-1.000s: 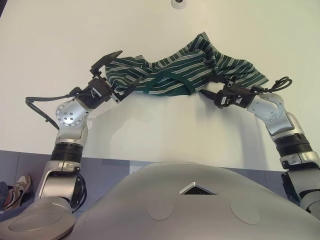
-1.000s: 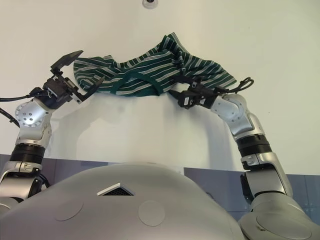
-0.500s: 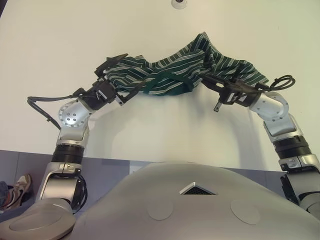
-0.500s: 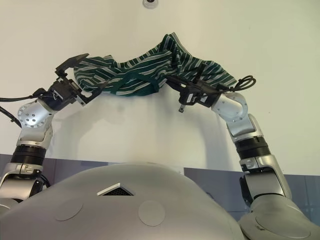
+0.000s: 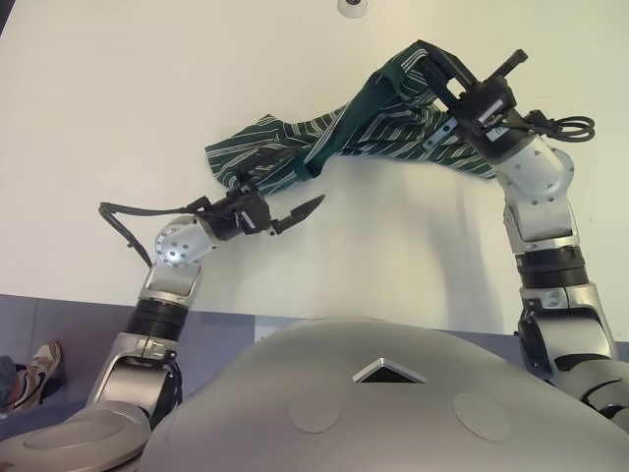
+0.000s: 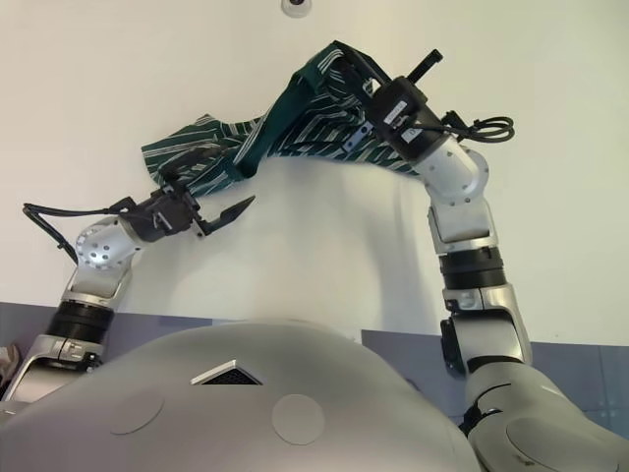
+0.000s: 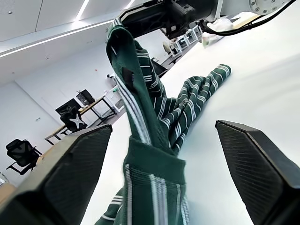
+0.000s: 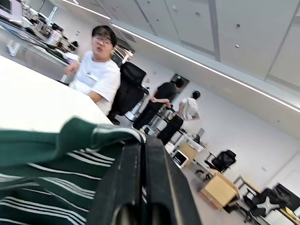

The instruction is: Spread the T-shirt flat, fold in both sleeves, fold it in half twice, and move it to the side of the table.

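Nearest me, my left gripper hangs wide open around the near end of the crumpled striped T-shirt on the white table. Farther off, my right gripper pinches the shirt's raised end. I judge this the spreading step; next, the left needs a hold.

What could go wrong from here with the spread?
1. The right gripper is shut on one raised end of the T-shirt, which hangs twisted like a rope. Pulling further may drag it across the table rather than open it.
2. The left gripper is open, with the bunched near end between its fingers. Closing there would likely catch several layers and lock in the twist.
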You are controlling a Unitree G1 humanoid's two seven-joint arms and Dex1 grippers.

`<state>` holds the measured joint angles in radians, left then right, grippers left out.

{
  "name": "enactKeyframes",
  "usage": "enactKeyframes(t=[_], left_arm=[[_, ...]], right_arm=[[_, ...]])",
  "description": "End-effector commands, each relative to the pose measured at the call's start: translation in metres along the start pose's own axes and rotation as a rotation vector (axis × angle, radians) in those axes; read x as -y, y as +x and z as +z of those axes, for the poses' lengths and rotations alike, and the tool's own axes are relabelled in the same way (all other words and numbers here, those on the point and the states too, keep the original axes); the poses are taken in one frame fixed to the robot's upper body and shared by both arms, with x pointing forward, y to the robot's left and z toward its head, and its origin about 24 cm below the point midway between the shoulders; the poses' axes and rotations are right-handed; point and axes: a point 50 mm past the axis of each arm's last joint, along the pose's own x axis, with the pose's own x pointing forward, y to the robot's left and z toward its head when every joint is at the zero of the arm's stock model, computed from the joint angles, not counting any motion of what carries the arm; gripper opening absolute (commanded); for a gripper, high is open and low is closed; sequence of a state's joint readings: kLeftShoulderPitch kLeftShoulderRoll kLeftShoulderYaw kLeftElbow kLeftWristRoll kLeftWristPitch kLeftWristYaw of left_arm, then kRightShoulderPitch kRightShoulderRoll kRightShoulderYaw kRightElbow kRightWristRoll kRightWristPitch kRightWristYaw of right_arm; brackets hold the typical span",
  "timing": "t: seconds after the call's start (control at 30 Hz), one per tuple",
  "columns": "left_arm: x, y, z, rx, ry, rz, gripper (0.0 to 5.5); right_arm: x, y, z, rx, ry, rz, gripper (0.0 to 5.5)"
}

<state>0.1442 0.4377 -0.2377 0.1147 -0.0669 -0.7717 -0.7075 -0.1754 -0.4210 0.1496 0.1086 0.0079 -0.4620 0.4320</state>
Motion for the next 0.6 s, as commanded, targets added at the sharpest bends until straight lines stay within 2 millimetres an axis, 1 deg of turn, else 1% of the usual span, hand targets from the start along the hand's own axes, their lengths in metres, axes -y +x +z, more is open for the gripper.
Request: enactKeyframes(t=[0.03, 0.1, 0.17, 0.23, 0.33, 0.37, 0.4, 0.5, 0.53, 0.6], left_arm=[[0.003, 0.009, -0.001, 0.000, -0.017, 0.017, 4.09], [0.004, 0.016, -0.009, -0.042, -0.020, 0.066, 4.09], [0.014, 0.023, -0.019, -0.080, -0.003, 0.078, 4.09], [0.023, 0.028, -0.021, -0.080, 0.014, 0.073, 4.09], [0.021, 0.030, -0.021, -0.059, 0.025, 0.126, 4.09], [0.021, 0.029, -0.022, -0.062, 0.046, 0.118, 4.09], [0.023, 0.028, -0.023, -0.072, 0.070, 0.094, 4.09], [0.040, 0.018, -0.034, -0.148, 0.174, -0.094, 4.09], [0.043, 0.014, -0.036, -0.164, 0.200, -0.132, 4.09], [0.042, 0.012, -0.037, -0.168, 0.237, -0.134, 4.09]], right_arm=[[0.006, 0.014, 0.000, -0.015, 0.026, -0.074, 0.05], [0.006, 0.017, 0.004, 0.000, 0.084, -0.089, 0.05], [0.009, 0.020, 0.003, -0.015, 0.133, -0.111, 0.05], [0.014, 0.021, -0.001, -0.044, 0.156, -0.132, 0.05], [0.016, 0.020, -0.010, -0.105, 0.179, -0.145, 0.05], [0.016, 0.021, -0.013, -0.129, 0.185, -0.150, 0.05], [0.016, 0.022, -0.016, -0.146, 0.188, -0.153, 0.05], [0.016, 0.026, -0.026, -0.201, 0.202, -0.160, 0.05], [0.016, 0.027, -0.030, -0.222, 0.211, -0.165, 0.05], [0.015, 0.029, -0.037, -0.255, 0.226, -0.168, 0.05]])
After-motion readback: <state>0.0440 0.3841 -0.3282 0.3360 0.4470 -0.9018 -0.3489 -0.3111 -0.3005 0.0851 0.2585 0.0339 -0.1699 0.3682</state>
